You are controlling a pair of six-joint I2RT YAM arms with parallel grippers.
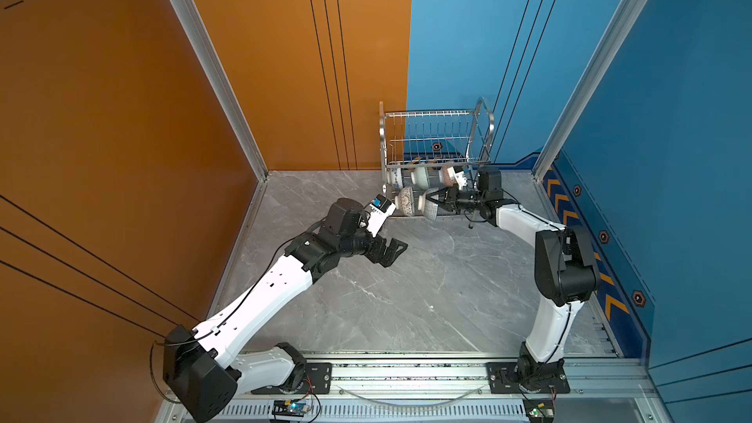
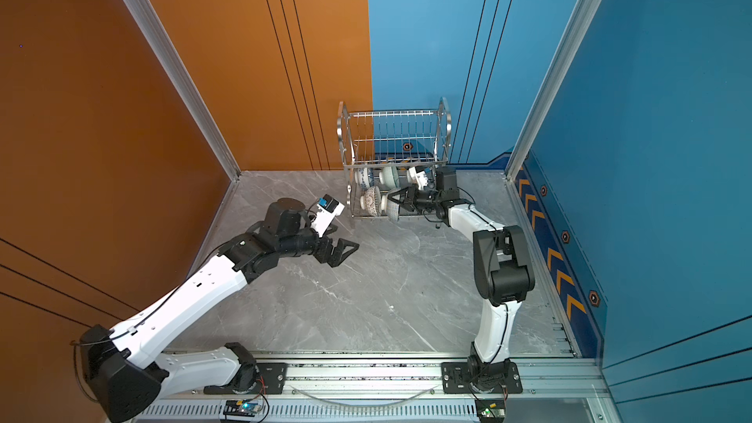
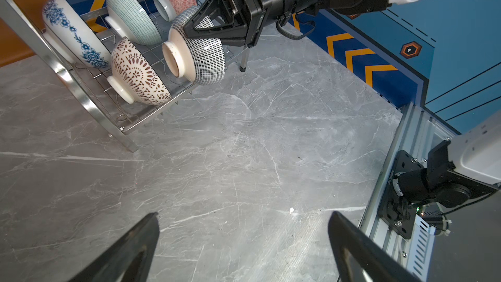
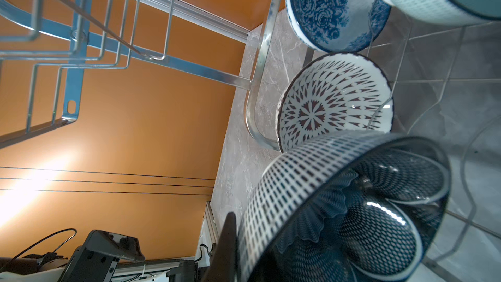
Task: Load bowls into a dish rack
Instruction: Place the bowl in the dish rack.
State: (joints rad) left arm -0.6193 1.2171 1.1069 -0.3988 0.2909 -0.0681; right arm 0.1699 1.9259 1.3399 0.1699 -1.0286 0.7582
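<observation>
Top views overhead; wrist cams close, share dish rack (image 3: 67, 77).

Dish rack (image 1: 382, 144): table's (image 1: 407, 299) 12 o'clock edge.
Lower shelf (image 3: 151, 115): three rear bowls (image 1: 421, 176); front bowl (image 1: 407, 202) before them.
Held bowl (image 1: 430, 207): front bowl's 3 o'clock, in right gripper (image 1: 437, 197).
Left gripper (image 1: 396, 255): rack's 7 o'clock, apart.
</observation>
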